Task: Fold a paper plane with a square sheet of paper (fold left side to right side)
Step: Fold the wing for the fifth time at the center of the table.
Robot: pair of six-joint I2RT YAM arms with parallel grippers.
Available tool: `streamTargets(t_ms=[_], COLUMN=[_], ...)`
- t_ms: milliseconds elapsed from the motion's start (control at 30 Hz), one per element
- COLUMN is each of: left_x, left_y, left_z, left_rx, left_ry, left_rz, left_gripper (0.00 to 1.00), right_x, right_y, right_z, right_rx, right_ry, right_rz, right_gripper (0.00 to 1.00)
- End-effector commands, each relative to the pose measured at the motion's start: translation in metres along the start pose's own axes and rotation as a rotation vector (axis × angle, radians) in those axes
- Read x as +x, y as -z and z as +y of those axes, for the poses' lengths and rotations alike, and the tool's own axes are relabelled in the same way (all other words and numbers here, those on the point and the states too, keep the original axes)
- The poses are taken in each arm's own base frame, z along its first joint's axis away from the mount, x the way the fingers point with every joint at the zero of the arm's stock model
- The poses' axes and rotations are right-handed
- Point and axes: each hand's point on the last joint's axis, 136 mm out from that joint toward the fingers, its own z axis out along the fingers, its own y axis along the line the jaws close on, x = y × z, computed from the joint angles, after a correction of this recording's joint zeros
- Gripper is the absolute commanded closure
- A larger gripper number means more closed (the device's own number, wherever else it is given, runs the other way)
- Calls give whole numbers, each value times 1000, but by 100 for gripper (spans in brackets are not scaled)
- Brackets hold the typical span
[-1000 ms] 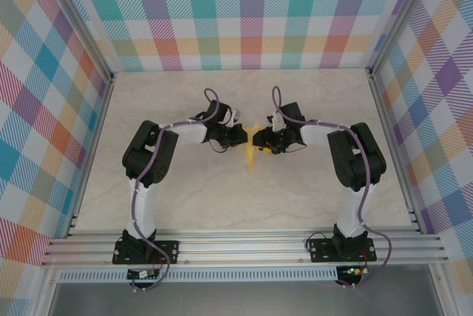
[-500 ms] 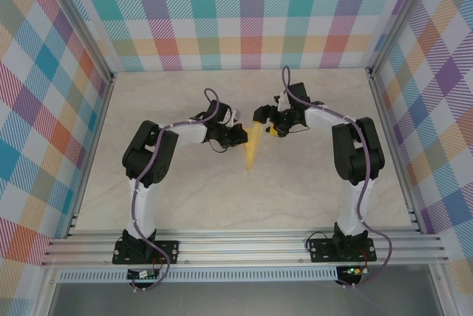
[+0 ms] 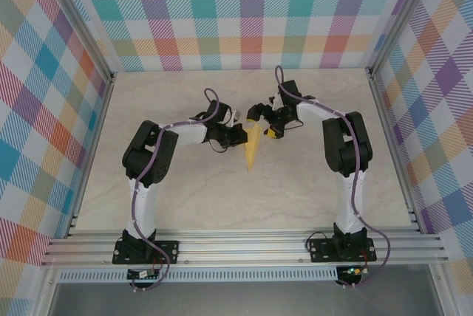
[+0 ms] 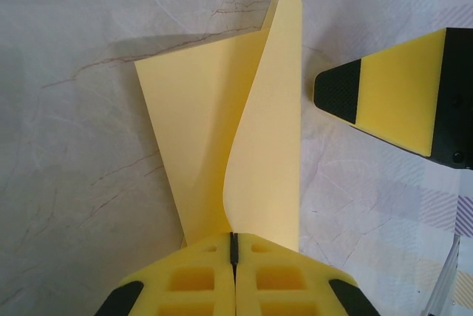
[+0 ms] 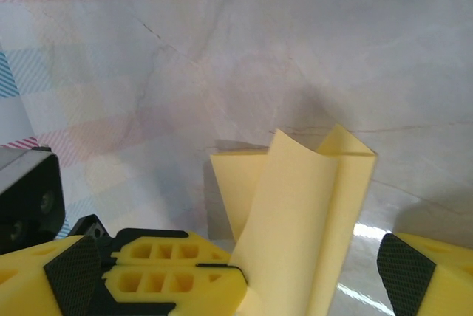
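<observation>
Right end effector (image 3: 264,122) has lifted off the paper since a second ago and now stands spread wide, released and empty. Left end effector (image 4: 233,248) is clenched on the narrow yellow folded paper dart (image 3: 253,152), which lies on the pale marbled counter (image 3: 185,205) between the arms, one flap curling upward. Risk: left unpressed, the flap may spring open, and the single pinch may drag the dart askew.

Bright even light; the paper plane (image 4: 199,146) casts a soft shadow.
</observation>
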Motion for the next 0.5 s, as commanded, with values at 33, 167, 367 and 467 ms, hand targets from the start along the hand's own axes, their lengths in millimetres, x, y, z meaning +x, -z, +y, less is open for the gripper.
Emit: streamTargets(t_ms=[33,167,367,467], left_x=[-5,-4,-4,-4], left_y=[7,7,7,7], left_z=[-6,-7,-7,-8], left_rx=[6,8,9,13], left_ry=[-18,-20,-19,-23], left_rz=[-8,-9,-7,-8], left_gripper=[96,96,97,97], right_x=[0,-2,-3,-1], right_y=[-6,-9,-15,-17], right_z=[7,12,9,4], right_rx=[4,9,31,52], right_ry=[-1,13,8,6], right_rz=[22,24,36,41], right_gripper=[0,0,0,0])
